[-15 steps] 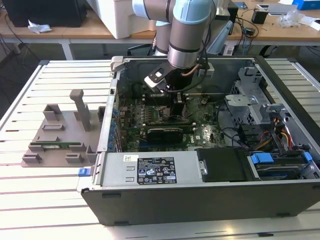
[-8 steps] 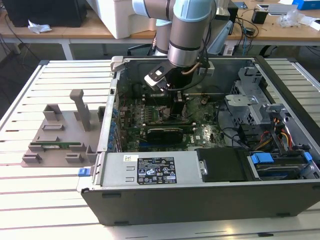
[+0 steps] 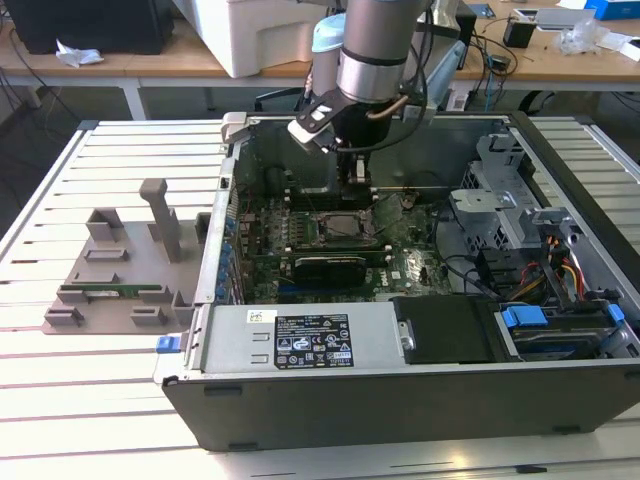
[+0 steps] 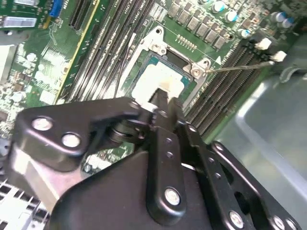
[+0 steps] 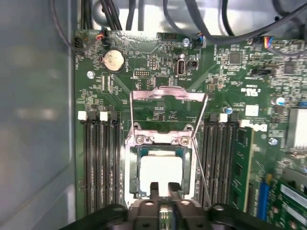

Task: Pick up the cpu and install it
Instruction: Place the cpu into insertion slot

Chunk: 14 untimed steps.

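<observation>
While in open socket [image 5: 160, 140], cpu [image 5: 160, 170] bright

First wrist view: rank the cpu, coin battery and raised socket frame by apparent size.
Largest to smallest, as they look:
1. raised socket frame, by its outline
2. cpu
3. coin battery, clearly the smallest
The frame is hollow, so its lead over the cpu holds for its outline only.

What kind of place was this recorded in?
Likely a robotics lab or electronics workshop: an opened computer case sits on a slatted metal table, a grey fixture tray beside it, with cluttered workbenches behind.
</observation>
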### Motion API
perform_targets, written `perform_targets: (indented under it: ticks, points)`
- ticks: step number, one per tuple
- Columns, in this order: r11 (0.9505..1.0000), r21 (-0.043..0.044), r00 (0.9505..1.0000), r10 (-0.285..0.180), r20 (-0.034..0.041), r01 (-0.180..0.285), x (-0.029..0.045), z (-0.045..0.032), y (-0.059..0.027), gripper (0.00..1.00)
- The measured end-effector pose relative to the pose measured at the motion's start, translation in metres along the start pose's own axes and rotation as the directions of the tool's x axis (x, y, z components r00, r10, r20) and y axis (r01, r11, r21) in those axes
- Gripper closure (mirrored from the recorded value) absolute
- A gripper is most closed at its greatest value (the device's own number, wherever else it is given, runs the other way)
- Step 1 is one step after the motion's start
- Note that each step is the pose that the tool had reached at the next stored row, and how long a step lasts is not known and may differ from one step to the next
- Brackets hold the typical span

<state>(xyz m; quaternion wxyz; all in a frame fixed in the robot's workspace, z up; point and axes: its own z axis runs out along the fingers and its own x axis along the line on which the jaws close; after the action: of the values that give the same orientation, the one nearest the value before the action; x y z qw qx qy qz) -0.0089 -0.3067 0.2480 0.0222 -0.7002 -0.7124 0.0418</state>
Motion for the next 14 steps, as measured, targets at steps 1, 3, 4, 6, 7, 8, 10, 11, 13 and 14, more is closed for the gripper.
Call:
perform_targets:
  ticks: [1,3,4,6,7,8,10,11,13,14]
  points:
    - [1.0,0.0,1.0,0.0,-0.0003,0.0,-0.0002,-0.0066,-0.0006,0.82]
    - [1.0,0.0,1.0,0.0,-0.0009,0.0,-0.0004,-0.016,-0.0015,0.89]
    - [1.0,0.0,1.0,0.0,-0.0022,0.0,-0.0006,-0.0212,-0.0019,0.89]
    - [1.0,0.0,1.0,0.0,-0.0052,0.0,-0.0008,-0.0307,-0.0028,0.89]
    - [1.0,-0.0002,1.0,-0.001,-0.0067,0.001,-0.0009,-0.0336,-0.0031,0.89]
    - [1.0,-0.0002,1.0,-0.001,-0.0072,0.001,-0.001,-0.0355,-0.0033,0.89]
    - [1.0,-0.0002,1.0,-0.001,-0.0095,0.001,-0.0011,-0.0392,-0.0036,0.89]
    - [1.0,-0.0004,0.9999,-0.001,-0.0106,0.001,-0.001,-0.0392,-0.0035,0.89]
    - [1.0,-0.0002,0.9999,-0.001,-0.0105,0.001,-0.0011,-0.0393,-0.0036,0.89]
    - [1.0,-0.0002,0.9999,-0.001,-0.0104,0.001,-0.0011,-0.0393,-0.0036,0.89]
